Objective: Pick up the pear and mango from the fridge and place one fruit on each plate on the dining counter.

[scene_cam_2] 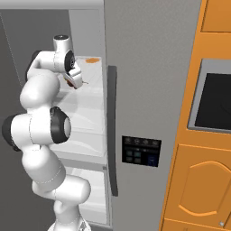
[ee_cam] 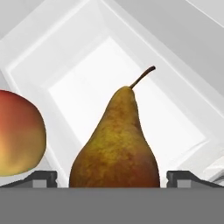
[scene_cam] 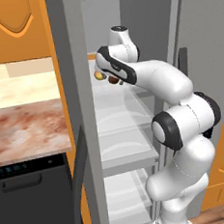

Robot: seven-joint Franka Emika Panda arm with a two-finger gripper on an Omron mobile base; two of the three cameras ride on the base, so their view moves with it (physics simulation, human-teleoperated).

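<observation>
Fingers spread wide on both sides of the pear, inside the fridge.

In the hand view the pear (ee_cam: 116,144) lies on its side on the glass shelf (ee_cam: 109,92) of the fridge (scene_cam: 80,112), directly between the two finger tips, with its long axis running from the fingers up to the stem. The gripper (ee_cam: 112,178) is fully spread and, as far as I can judge, does not touch the fruit yet. The mango (ee_cam: 17,133) lies just beside the pear, outside the left finger. I think closing straight on the pear's wide lower body is the next move.
</observation>
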